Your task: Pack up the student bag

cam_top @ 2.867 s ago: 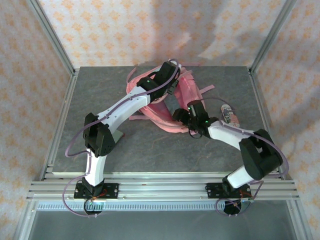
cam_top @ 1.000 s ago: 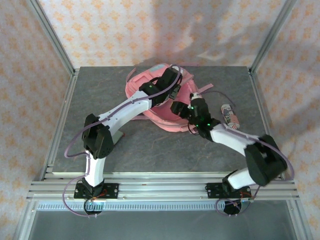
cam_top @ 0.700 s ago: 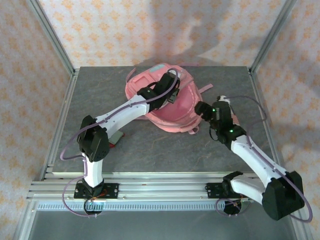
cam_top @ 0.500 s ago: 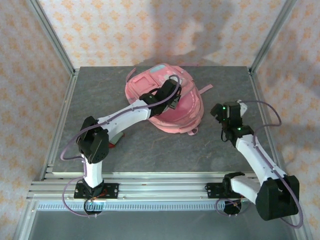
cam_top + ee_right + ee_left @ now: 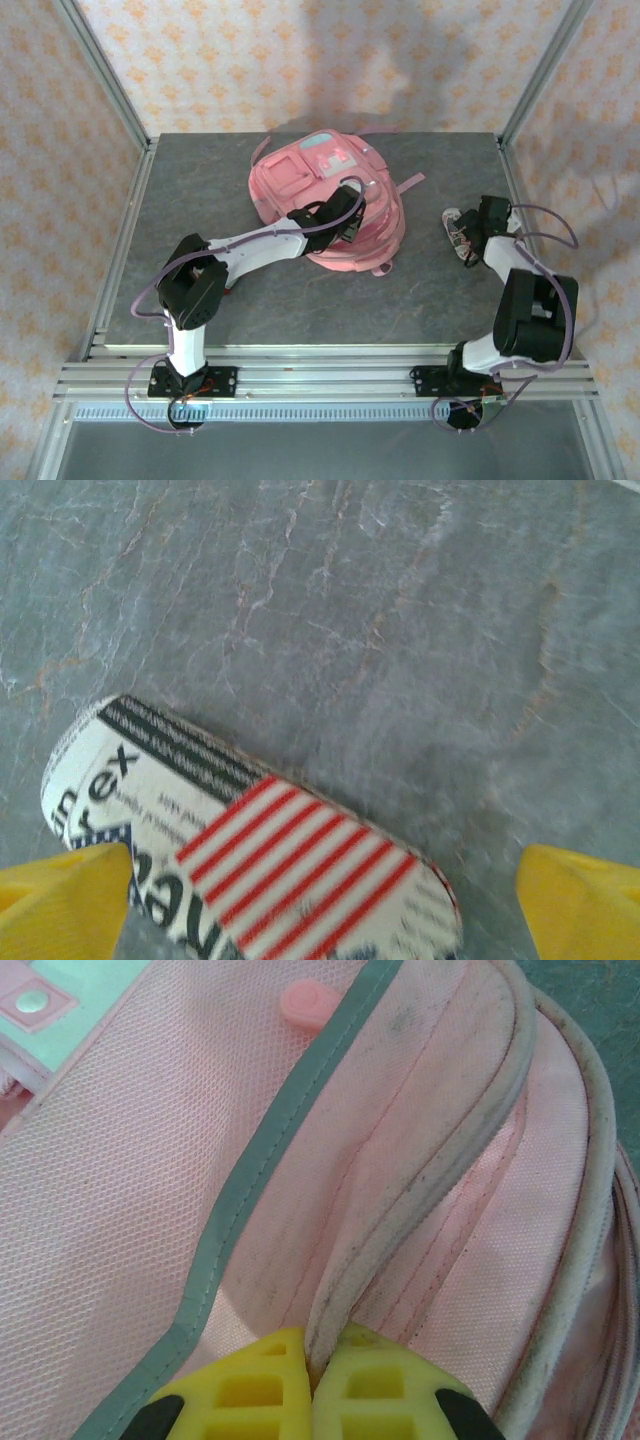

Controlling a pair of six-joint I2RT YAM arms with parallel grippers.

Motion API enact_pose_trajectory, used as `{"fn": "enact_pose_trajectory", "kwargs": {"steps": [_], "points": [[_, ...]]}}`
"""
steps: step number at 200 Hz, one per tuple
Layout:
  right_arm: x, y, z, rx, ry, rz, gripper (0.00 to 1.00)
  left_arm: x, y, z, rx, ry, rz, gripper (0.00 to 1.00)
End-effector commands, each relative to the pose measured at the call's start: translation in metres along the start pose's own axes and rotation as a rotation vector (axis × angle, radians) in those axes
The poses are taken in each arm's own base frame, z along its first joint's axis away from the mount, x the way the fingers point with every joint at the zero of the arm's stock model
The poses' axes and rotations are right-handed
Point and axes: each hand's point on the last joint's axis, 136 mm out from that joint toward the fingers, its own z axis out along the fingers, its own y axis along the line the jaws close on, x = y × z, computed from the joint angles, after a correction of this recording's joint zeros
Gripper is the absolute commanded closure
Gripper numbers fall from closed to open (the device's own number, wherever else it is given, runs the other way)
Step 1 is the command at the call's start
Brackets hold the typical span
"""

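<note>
The student bag point(image 5: 300, 180), a pink backpack with teal and white patches, lies at the table's middle back. My left gripper point(image 5: 352, 222) is at its near right rim. In the left wrist view its yellow fingers point(image 5: 250, 1390) are shut on the grey-pink piped edge point(image 5: 420, 1180) of the student bag's opening. An oblong case point(image 5: 250, 870) printed with newsprint and red stripes lies on the table at the right, also visible from above point(image 5: 458, 232). My right gripper point(image 5: 472, 232) hovers over the case, open, one yellow fingertip point(image 5: 60, 890) at each side of it.
A pink strap point(image 5: 410, 183) trails from the bag toward the right. A small dark object with red point(image 5: 232, 278) lies by the left arm's elbow. Metal frame posts point(image 5: 530, 80) stand at the table's corners, and grey table point(image 5: 300, 300) lies open in front of the bag.
My right arm pulled away from the bag and swung right to the striped case. The bag dropped from held-up to lying flat, and my left gripper moved down toward its near right rim.
</note>
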Motion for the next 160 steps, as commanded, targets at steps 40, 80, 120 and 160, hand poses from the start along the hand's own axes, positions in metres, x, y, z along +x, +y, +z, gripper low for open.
{"fn": "enact_pose_trajectory", "kwargs": {"steps": [40, 80, 120, 160], "points": [[0.013, 0.057, 0.018, -0.272, 0.138, -0.032, 0.04, -0.008, 0.002, -0.016, 0.009, -0.038, -0.059, 1.0], [0.052, 0.057, 0.018, -0.243, 0.208, -0.075, 0.08, -0.006, -0.001, -0.013, 0.016, -0.035, -0.06, 1.0], [0.057, 0.035, 0.023, -0.068, 0.161, -0.128, 0.12, -0.007, -0.001, -0.012, 0.015, -0.031, -0.057, 1.0], [0.061, 0.022, 0.032, 0.009, 0.164, -0.141, 0.18, -0.007, -0.001, -0.011, 0.01, -0.026, -0.054, 1.0]]}}
